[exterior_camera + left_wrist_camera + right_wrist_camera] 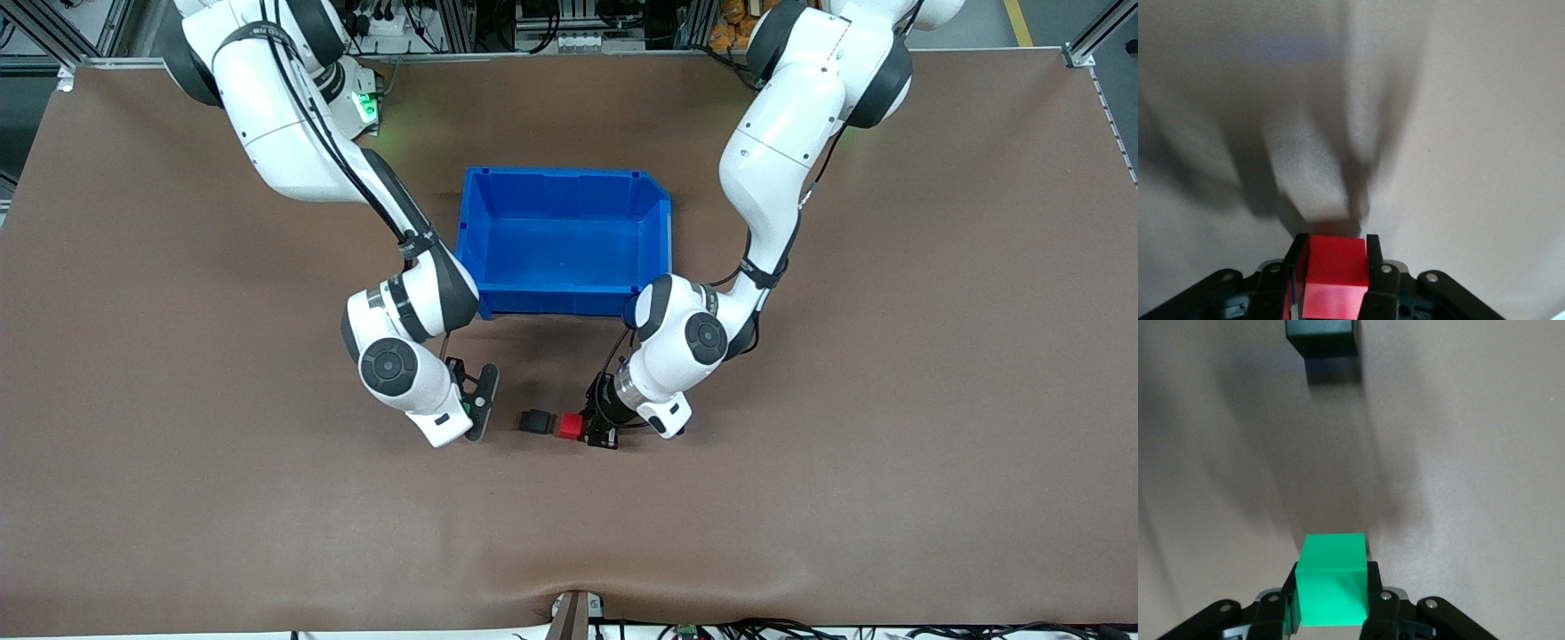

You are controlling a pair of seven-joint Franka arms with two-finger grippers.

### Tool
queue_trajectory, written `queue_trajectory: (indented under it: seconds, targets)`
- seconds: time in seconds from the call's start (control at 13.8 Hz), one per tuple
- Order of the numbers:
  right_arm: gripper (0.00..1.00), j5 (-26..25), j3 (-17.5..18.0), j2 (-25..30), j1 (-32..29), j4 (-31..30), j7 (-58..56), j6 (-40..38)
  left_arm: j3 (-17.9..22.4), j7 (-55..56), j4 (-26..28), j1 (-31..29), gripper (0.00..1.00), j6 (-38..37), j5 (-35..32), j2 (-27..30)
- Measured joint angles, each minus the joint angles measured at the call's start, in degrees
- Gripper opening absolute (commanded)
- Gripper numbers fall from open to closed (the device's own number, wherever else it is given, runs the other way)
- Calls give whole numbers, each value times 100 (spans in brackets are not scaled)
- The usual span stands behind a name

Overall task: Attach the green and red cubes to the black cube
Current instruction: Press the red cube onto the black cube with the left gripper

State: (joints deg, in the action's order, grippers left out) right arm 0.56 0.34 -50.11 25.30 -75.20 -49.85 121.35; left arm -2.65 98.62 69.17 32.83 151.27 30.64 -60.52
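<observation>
While the left gripper [594, 430] bends low with its jaws tight on the red cube [570, 425], that cube sits just beside the black cube [535, 420] on the counter [800, 498]. The right gripper [471, 411] squeezes the green cube [1333, 577], near the black cube.

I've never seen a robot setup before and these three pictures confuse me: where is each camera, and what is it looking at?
Front view: high across the brown table, facing both white arms, the blue plastic bin and the small matte black cube.
Left wrist view: on the left arm's wrist; its left gripper is shut on the small matte red cube.
Right wrist view: on the right arm's wrist; its right gripper is shut on the small matte green cube.
Shared: front and right wrist views both show the black cube.
</observation>
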Motion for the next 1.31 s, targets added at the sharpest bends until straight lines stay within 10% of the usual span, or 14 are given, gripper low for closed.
queue_trajectory:
  seconds: [1.31]
  targets:
    - [0, -120, -36, -20, 164, 92, 518, 80, 313, 571, -529, 293, 5, -1, 0, -315]
